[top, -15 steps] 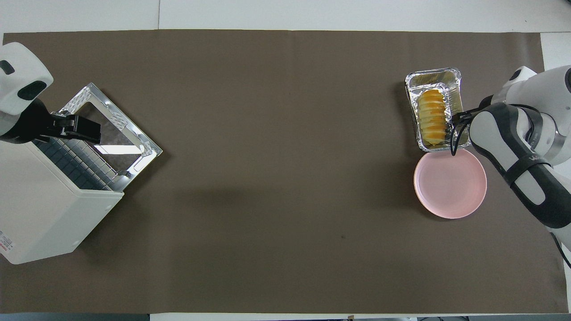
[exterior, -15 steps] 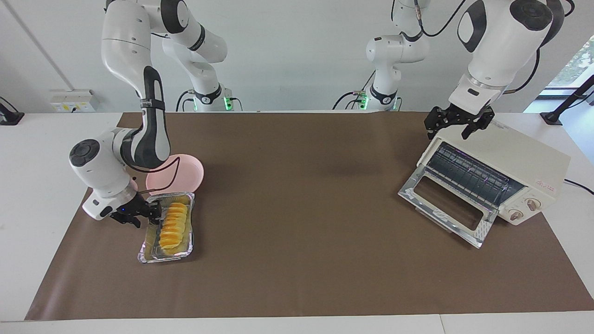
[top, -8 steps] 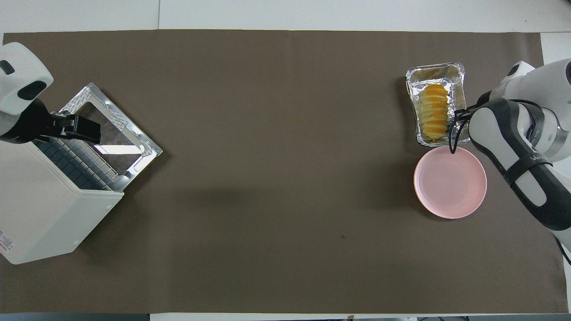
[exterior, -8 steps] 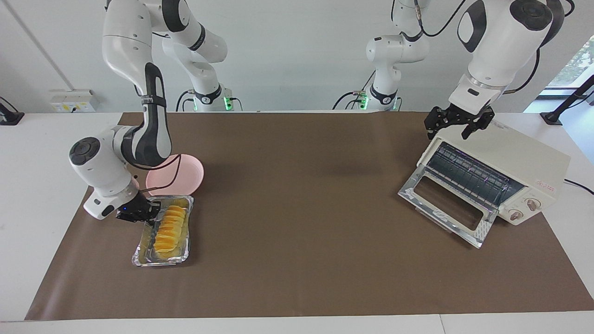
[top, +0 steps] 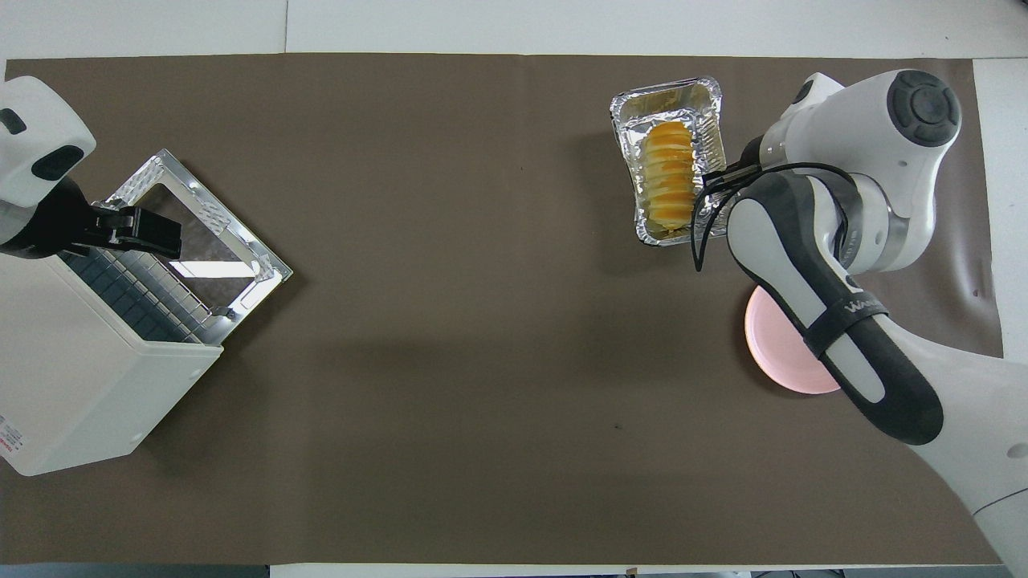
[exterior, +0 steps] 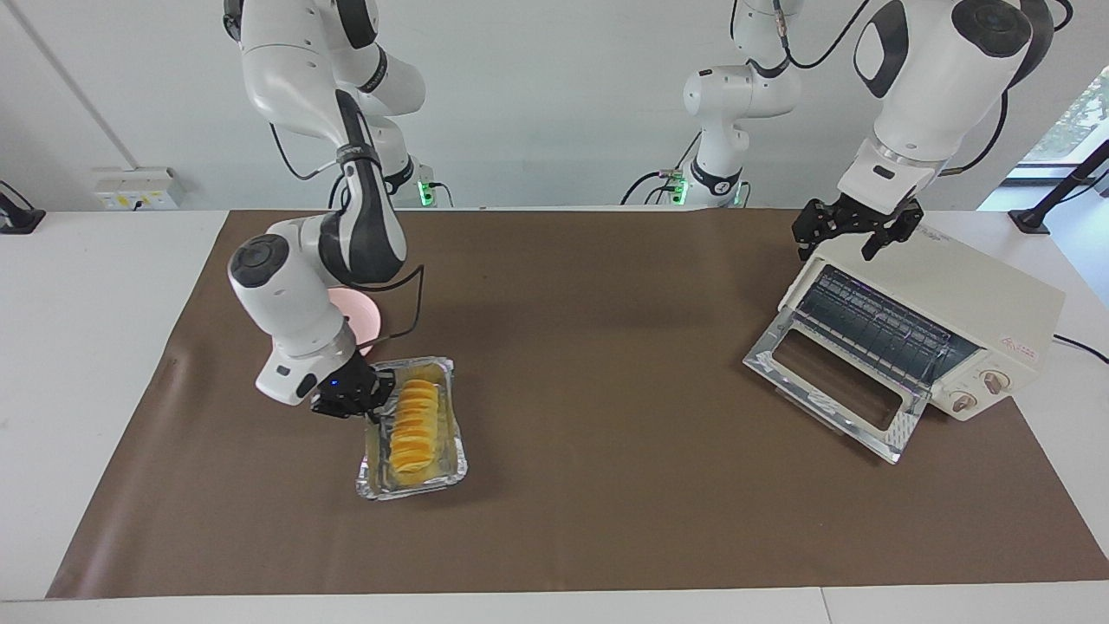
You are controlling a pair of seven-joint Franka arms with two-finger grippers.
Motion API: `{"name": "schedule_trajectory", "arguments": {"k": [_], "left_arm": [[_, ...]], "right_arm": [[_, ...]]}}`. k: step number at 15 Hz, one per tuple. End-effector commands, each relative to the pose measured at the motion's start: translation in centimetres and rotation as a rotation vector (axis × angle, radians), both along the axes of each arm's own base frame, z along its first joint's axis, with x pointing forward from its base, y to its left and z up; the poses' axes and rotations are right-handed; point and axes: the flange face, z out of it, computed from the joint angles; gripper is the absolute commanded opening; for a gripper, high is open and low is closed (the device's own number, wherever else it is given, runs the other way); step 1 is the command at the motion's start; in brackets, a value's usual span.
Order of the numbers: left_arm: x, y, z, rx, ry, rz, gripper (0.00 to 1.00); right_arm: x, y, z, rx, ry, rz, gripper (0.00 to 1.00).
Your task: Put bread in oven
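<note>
Since a second ago, the foil tray (exterior: 412, 428) with the bread (exterior: 412, 428) in it has travelled toward the middle of the table, away from the pink plate (exterior: 367, 319). I am the right gripper (exterior: 371, 399), pinched shut on the tray's rim, so the bread only rides loose inside. A thin foil edge could bend or slip from me, tipping the loaf out. Well apart stands the oven (exterior: 944, 299), door down, and the left gripper (exterior: 853, 232) waits spread wide over its top.

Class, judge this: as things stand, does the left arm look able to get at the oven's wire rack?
Probably yes: the oven door hangs open, the wire rack is exposed, and the left gripper hovers open just above it.
</note>
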Motion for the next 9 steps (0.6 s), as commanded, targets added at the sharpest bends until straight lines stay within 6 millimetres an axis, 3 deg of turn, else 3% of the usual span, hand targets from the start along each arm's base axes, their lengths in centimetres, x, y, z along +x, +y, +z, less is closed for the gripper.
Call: {"name": "schedule_trajectory", "arguments": {"k": [1,3,6,8,9], "left_arm": [[-0.4,0.3,0.1,-0.012,-0.007,0.008,1.0],[-0.4,0.3,0.1,-0.013,-0.007,0.008,1.0],[-0.4,0.3,0.1,-0.013,-0.007,0.008,1.0],[-0.4,0.3,0.1,-0.013,-0.007,0.008,1.0],[-0.4,0.3,0.1,-0.013,-0.007,0.008,1.0]], "right_arm": [[-0.7,5.4,0.6,0.031,0.019,-0.096,0.0],[-1.0,9.3,0.6,0.05,0.028,-0.127,0.0],[0.6,14.9,1.6,0.07,0.055,-0.223,0.0],[3.0,16.1,2.7,0.092,0.052,-0.257,0.0],[3.2,17.6,2.2,0.101,0.045,-0.259,0.0]]}}
